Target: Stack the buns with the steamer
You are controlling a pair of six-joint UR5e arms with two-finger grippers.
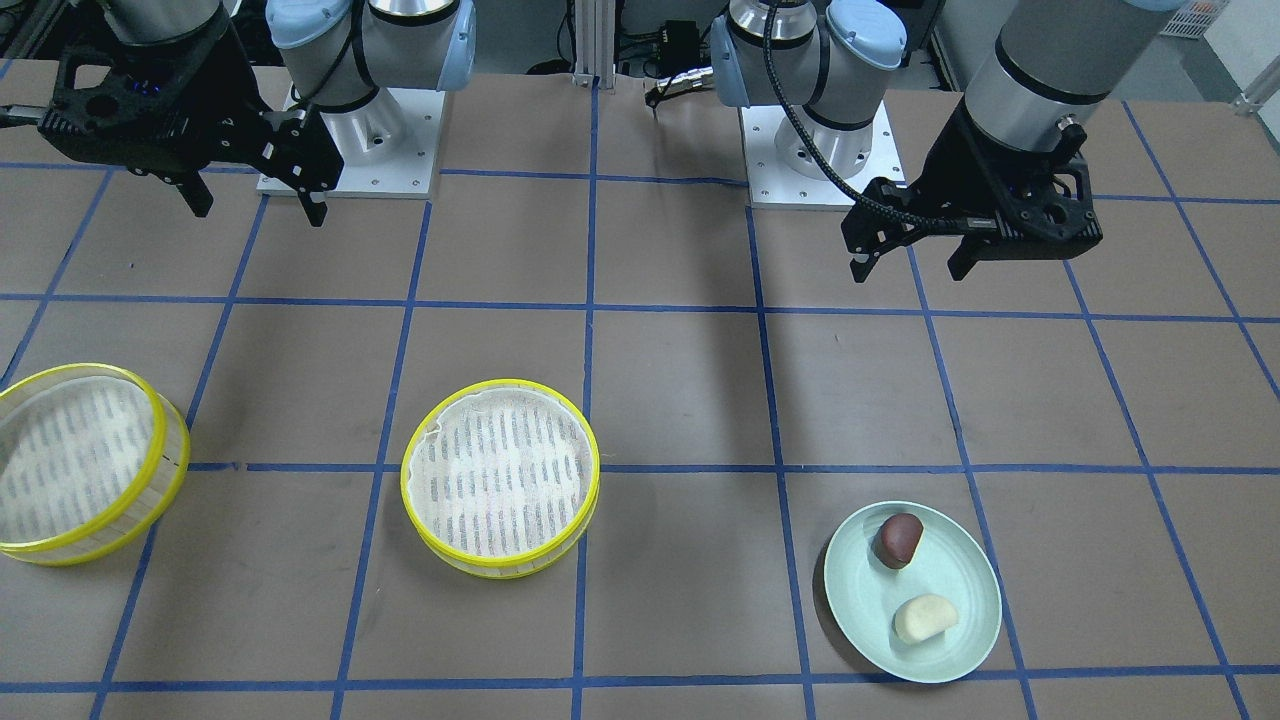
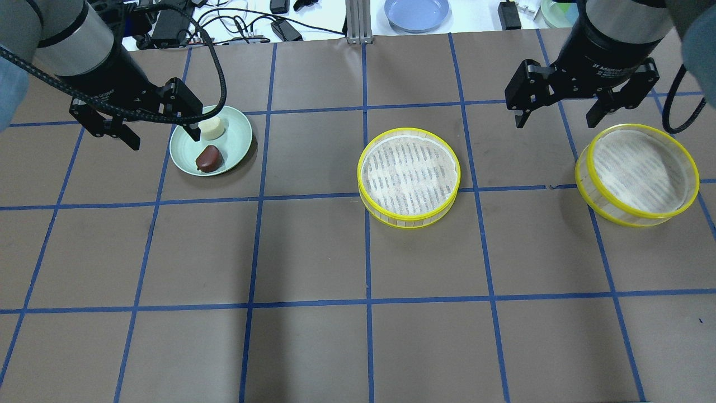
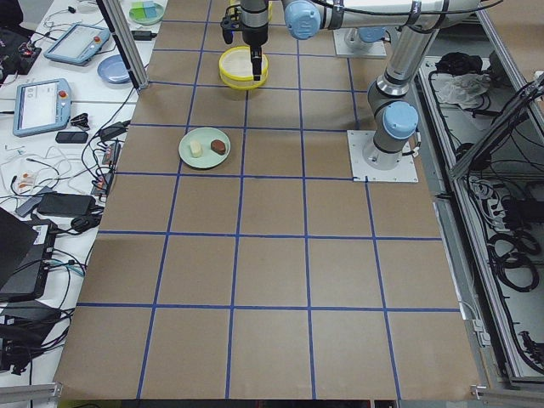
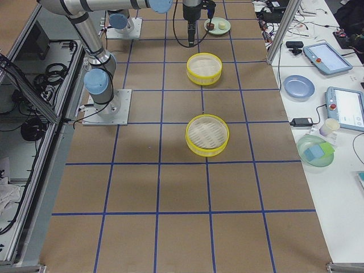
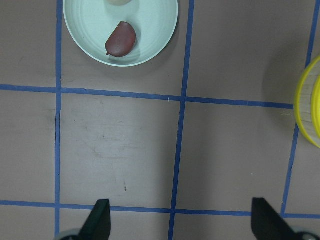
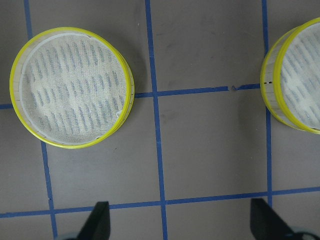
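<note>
A dark reddish-brown bun [image 1: 899,539] and a pale cream bun [image 1: 925,618] lie on a pale green plate [image 1: 955,565]. In the overhead view the brown bun [image 2: 209,158] and cream bun [image 2: 212,128] sit on that plate [image 2: 238,143] at the left. One steamer tray [image 2: 409,176] stands mid-table, the other [image 2: 637,173] at the right; both hold nothing. My left gripper [image 2: 165,139] hovers open and empty beside the plate. My right gripper [image 2: 556,120] hovers open and empty between the two trays. The right wrist view shows both trays [image 6: 73,86] [image 6: 300,75].
The brown table is marked with a blue tape grid. Both arm bases [image 1: 348,150] [image 1: 822,150] stand at the robot's side. A blue plate [image 2: 417,12] and cables lie on the white bench beyond the far edge.
</note>
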